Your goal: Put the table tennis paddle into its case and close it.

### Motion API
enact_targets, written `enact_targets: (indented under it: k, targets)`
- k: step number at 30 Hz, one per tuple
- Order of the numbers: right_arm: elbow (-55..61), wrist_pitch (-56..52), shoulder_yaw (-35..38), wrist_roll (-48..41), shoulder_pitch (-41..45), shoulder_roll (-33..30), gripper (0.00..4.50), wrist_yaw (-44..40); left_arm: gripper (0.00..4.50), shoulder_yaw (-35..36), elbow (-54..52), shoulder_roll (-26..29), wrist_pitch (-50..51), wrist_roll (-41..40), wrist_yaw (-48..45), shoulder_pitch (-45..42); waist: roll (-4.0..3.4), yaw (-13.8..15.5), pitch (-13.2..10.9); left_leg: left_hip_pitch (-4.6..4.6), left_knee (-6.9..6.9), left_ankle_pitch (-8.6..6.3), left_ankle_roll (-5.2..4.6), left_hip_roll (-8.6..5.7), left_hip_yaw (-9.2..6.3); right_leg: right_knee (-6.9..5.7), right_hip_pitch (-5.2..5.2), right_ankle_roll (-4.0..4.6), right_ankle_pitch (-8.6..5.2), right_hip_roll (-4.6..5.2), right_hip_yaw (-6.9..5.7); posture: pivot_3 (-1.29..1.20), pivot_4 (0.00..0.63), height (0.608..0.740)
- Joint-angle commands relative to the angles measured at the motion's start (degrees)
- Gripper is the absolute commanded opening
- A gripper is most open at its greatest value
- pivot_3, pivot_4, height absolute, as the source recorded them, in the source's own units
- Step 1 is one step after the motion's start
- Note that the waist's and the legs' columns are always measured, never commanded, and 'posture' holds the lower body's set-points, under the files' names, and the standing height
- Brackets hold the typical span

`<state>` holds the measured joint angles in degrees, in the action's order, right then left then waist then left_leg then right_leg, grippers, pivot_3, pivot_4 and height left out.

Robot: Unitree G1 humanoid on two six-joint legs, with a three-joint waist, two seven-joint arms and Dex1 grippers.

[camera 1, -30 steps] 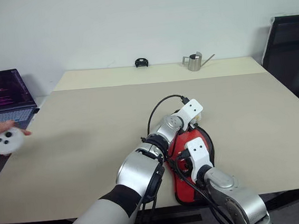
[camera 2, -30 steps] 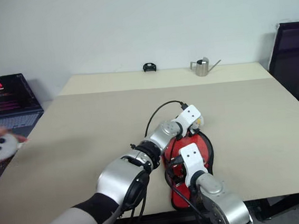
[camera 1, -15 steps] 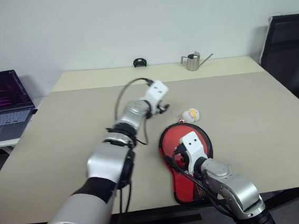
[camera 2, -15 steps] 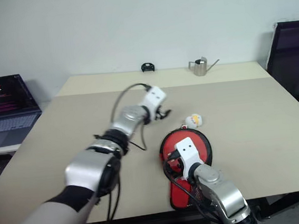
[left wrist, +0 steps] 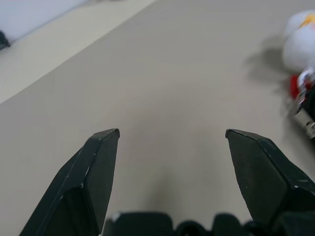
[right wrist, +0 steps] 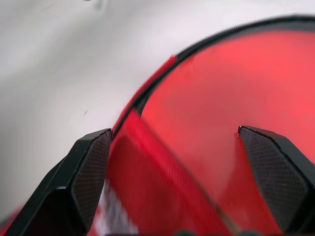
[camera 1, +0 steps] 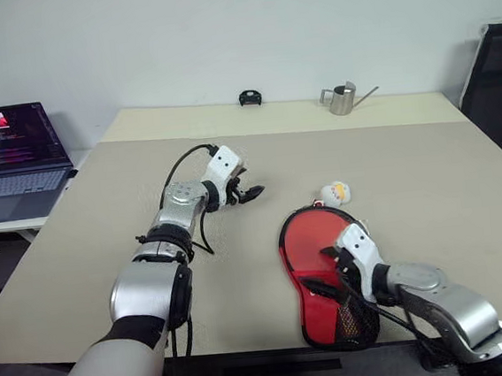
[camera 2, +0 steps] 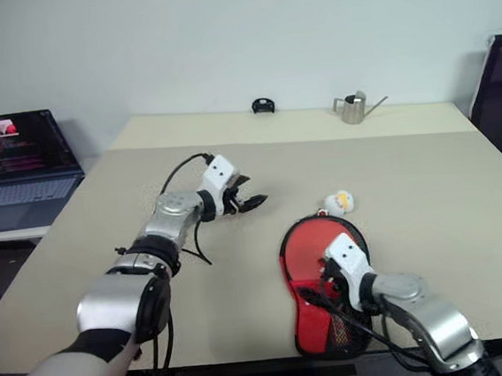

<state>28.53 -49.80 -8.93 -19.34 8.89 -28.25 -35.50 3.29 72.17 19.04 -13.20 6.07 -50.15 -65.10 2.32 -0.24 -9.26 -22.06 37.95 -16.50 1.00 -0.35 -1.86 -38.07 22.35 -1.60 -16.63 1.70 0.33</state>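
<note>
Presently the case (camera 1: 323, 274) lies flat at the near edge of the table (camera 1: 103, 220), red face up, its mesh pocket toward the robot. A round red face framed by black edging shows at its far end; whether that is the table tennis paddle's rubber or the cover's own fabric cannot be told, and no handle shows.

Left gripper (camera 1: 249, 191) hangs over bare table well left of the case, fingers spread wide, holding nothing. Right gripper (camera 1: 327, 267) hovers just above the case's middle — fingers (right wrist: 88, 162) wide apart with the red surface between them, gripping nothing.

Handling judgement: the case is soft fabric, light, and likely to slide or buckle on the smooth tabletop if pushed from one side only. A paddle inside would stiffen it. Best hold is the black edging near the narrow end — pinned by one gripper while the other works the zip pull. A small white toy (camera 1: 334, 193) sits just beyond the case's far rim and could get nudged.
</note>
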Motion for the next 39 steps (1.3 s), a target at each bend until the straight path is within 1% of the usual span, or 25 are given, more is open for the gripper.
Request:
enact_targets:
  k: [1, 3, 5, 9, 11, 13, 16, 20, 23, 28, 31, 35, 39]
  targets:
    - [4.4, -2.9, 6.1, -6.0, -0.1, -1.8, 4.50, -2.3, 3.76, 2.1, -8.7, 0.6, 0.2, -6.2, -7.6, 2.9, -0.12, 0.1, -0.2, -0.05, -0.01, 0.00, 0.00, 0.00, 0.00, 0.05, 0.01, 0.00, 0.00, 0.01, 0.00, 0.00, 0.150, 0.740]
    - [6.3, -4.6, 9.4, -9.0, 0.2, -2.6, 4.50, -2.7, 3.76, 1.3, -15.7, 0.6, 3.3, -8.9, -13.5, 6.6, -0.25, 0.1, -0.4, -0.18, 0.01, -0.01, -0.01, 0.00, 0.00, 0.05, 0.10, 0.01, 0.00, 0.02, 0.01, 0.00, 0.150, 0.740]
    - [7.7, -5.7, 13.2, -12.2, 0.5, -3.5, 4.50, -3.0, 3.76, -0.6, -24.9, 1.0, 8.2, -11.6, -19.8, 11.3, -0.30, 0.0, -0.4, -0.43, 0.04, 0.00, 0.00, 0.00, 0.00, -0.03, 0.34, 0.01, 0.01, 0.03, 0.02, 0.00, 0.150, 0.740]
    - [7.6, -6.9, 19.0, -16.5, 0.9, -6.1, 4.50, -3.7, 3.76, -4.9, -40.1, 2.8, 17.3, -15.0, -27.5, 18.3, -0.33, 0.1, -0.4, -0.84, 0.16, 0.03, 0.02, 0.00, 0.01, -0.17, 0.79, 0.03, 0.02, 0.03, 0.08, 0.00, 0.150, 0.740]
    - [7.2, -7.4, 21.5, -18.4, 1.0, -7.6, 4.50, -4.1, 3.76, -7.6, -46.9, 4.0, 21.6, -16.4, -31.1, 21.0, -0.35, 0.1, -0.4, -0.85, 0.18, 0.02, 0.00, 0.00, 0.03, -0.23, 0.83, 0.03, 0.02, 0.03, 0.09, 0.00, 0.150, 0.740]
    - [7.1, -7.6, 23.5, -19.8, 0.8, -9.3, 4.50, -4.3, 3.76, -10.2, -52.5, 5.2, 24.0, -17.1, -33.4, 23.0, -0.36, 0.1, -0.4, -0.82, 0.19, 0.01, -0.02, 0.00, 0.05, -0.34, 0.83, 0.04, 0.01, 0.03, 0.13, 0.00, 0.150, 0.740]
    - [6.8, -7.5, 26.0, -21.0, -0.2, -11.4, 4.50, -4.1, 3.76, -12.0, -56.4, 4.4, 26.7, -17.7, -31.7, 23.1, -0.37, 0.2, -0.4, -0.79, 0.31, 0.01, -0.07, -0.01, 0.08, -0.51, 0.83, 0.05, 0.00, 0.03, 0.16, 0.00, 0.150, 0.740]
    - [6.5, -6.6, 26.7, -20.8, -1.4, -12.9, 4.50, -2.9, 3.76, -14.1, -56.6, 2.1, 26.3, -16.5, -28.3, 21.7, -0.40, 0.2, -0.5, -0.79, 0.71, -0.01, -0.12, -0.01, 0.08, -0.86, 0.82, 0.05, 0.00, 0.00, 0.18, 0.00, 0.150, 0.740]
    - [6.8, -5.9, 26.3, -20.8, -1.3, -11.7, 4.50, -0.9, 3.76, -17.2, -55.3, -1.2, 24.7, -14.6, -25.7, 20.7, -0.40, 0.2, -0.5, -0.78, 0.90, -0.01, -0.15, -0.02, 0.09, -0.97, 0.77, 0.06, 0.02, -0.03, 0.20, 0.00, 0.150, 0.740]
    - [6.6, -4.8, 25.8, -20.2, -0.6, -10.7, 4.50, 1.6, 3.76, -21.1, -47.5, -5.0, 20.1, -10.0, -20.9, 19.4, -0.45, 0.1, -0.4, -0.74, 0.94, 0.00, -0.18, 0.00, 0.13, -1.00, 0.74, 0.07, 0.06, -0.12, 0.27, 0.00, 0.150, 0.740]
    - [6.5, -4.7, 25.6, -20.5, -0.2, -11.0, 4.50, 2.0, 3.76, -22.5, -43.3, -5.9, 17.4, -7.9, -19.5, 18.8, -0.45, 0.0, -0.4, -0.75, 0.93, 0.00, -0.18, 0.04, 0.18, -0.99, 0.79, 0.08, 0.06, -0.22, 0.37, 0.00, 0.150, 0.740]
    - [5.6, -4.5, 24.9, -20.0, 1.4, -11.3, 4.50, 2.8, 3.76, -22.4, -36.8, -7.0, 15.3, -5.9, -15.6, 17.5, -0.45, 0.1, -0.4, -0.75, 0.93, 0.00, -0.19, 0.04, 0.19, -0.99, 0.80, 0.08, 0.06, -0.23, 0.37, 0.00, 0.150, 0.740]
    - [4.3, -4.8, 23.7, -19.7, 2.9, -11.7, 4.50, 3.0, 3.76, -22.1, -33.0, -7.8, 13.8, -5.3, -13.5, 17.0, -0.45, 0.2, -0.4, -0.76, 0.93, -0.01, -0.19, 0.02, 0.21, -0.99, 0.79, 0.08, 0.06, -0.23, 0.37, 0.00, 0.150, 0.740]
